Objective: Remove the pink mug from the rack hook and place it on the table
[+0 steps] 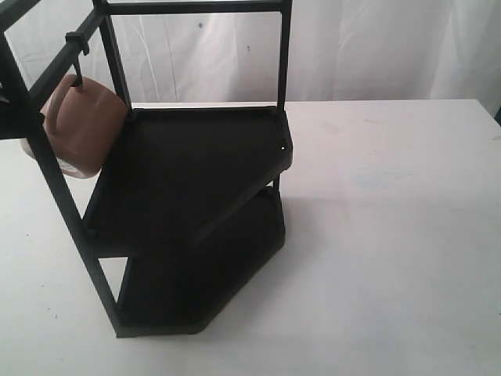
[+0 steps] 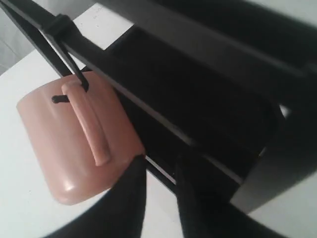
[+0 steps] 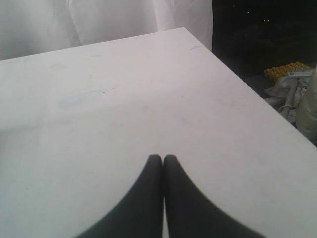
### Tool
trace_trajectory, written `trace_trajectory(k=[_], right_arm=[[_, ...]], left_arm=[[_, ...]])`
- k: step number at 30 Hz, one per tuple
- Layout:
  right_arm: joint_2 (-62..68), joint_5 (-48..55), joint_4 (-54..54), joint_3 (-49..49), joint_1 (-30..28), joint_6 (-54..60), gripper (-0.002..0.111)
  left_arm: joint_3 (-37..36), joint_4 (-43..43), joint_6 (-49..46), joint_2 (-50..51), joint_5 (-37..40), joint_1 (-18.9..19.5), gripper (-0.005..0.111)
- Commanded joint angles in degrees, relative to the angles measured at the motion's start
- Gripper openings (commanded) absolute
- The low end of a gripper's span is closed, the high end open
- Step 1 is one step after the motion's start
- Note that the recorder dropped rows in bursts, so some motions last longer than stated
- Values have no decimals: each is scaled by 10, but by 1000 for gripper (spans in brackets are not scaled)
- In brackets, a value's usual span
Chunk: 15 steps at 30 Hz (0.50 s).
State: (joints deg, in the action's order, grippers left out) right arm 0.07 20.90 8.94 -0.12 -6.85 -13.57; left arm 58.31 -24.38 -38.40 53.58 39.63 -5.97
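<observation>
The pink mug [image 1: 82, 125] hangs by its handle [image 2: 90, 124] from a thin hook [image 2: 74, 82] on the upper left bar of the black rack [image 1: 196, 157]. It is off the table [image 1: 391, 235] and tilted. In the left wrist view my left gripper [image 2: 159, 166] is open, close beside the mug [image 2: 59, 148]. One fingertip [image 2: 136, 166] is at the mug's edge, and nothing is between the fingers. The rack's shelf [image 2: 198, 79] is just beyond. My right gripper [image 3: 162, 157] is shut and empty over bare table [image 3: 124, 99]. Only the left gripper shows in the exterior view, at its left edge.
A white curtain [image 1: 352, 47] hangs behind the table. In the right wrist view the table's edge [image 3: 247, 84] drops to a dark area with yellow clutter [image 3: 286, 69]. The rack's two shelves and upright bars fill the left half of the exterior view.
</observation>
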Motion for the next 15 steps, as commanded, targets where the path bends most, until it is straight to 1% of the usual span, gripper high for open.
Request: trace_trajectory(k=[1, 2, 3, 6, 7, 8, 10, 12, 15], right_arm=[[-1, -4, 0, 1, 2, -1, 0], [-1, -4, 0, 1, 2, -1, 0], [-1, -4, 0, 1, 2, -1, 0], [-1, -4, 0, 1, 2, -1, 0], [-1, -4, 0, 1, 2, -1, 0], [-1, -4, 0, 1, 2, -1, 0], [-1, -4, 0, 1, 2, -1, 0], [-1, -4, 0, 1, 2, -1, 0], [-1, -4, 0, 1, 2, -1, 0]], left_arm=[[-18, -3, -11, 1, -52, -1, 49], [-20, -3, -11, 1, -64, -1, 54], [-24, -3, -12, 1, -72, -1, 57], [-31, -2, -43, 1, -73, -1, 59], [-36, -4, -70, 1, -66, -1, 58], [-49, -4, -124, 1, -51, -1, 55], [-71, -4, -167, 4, -57, -1, 48], [-82, -20, -167, 8, -82, -1, 39], [-82, -52, -170, 10, -100, -1, 38]])
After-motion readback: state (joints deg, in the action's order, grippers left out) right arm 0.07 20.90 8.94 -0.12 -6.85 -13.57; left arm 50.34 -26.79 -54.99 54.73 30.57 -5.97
